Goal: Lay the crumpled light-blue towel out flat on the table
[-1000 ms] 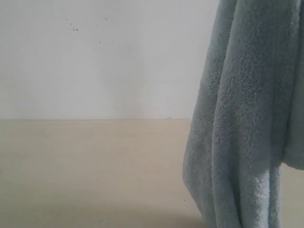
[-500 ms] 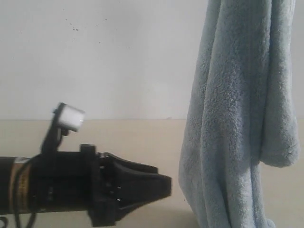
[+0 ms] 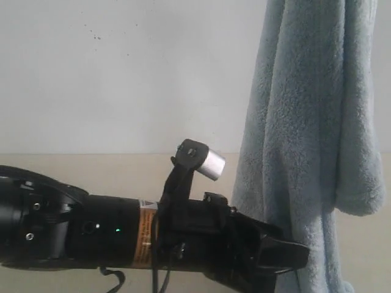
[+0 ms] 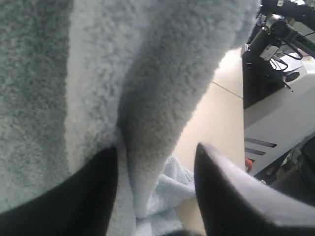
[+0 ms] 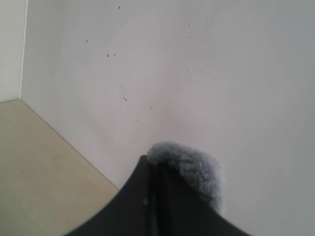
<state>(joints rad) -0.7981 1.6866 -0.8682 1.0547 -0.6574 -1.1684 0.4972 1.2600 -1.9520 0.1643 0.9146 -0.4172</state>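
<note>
One towel, two grippers — right gripper tight on it, left gripper agape (fold between).

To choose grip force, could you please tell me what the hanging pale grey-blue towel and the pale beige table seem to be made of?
The pale grey-blue fluffy towel looks like soft terry cloth: dense, matte pile draping in deep folds. The pale beige flat table looks like smooth laminate or light wood, matte and unmarked; I cannot tell which.
</note>
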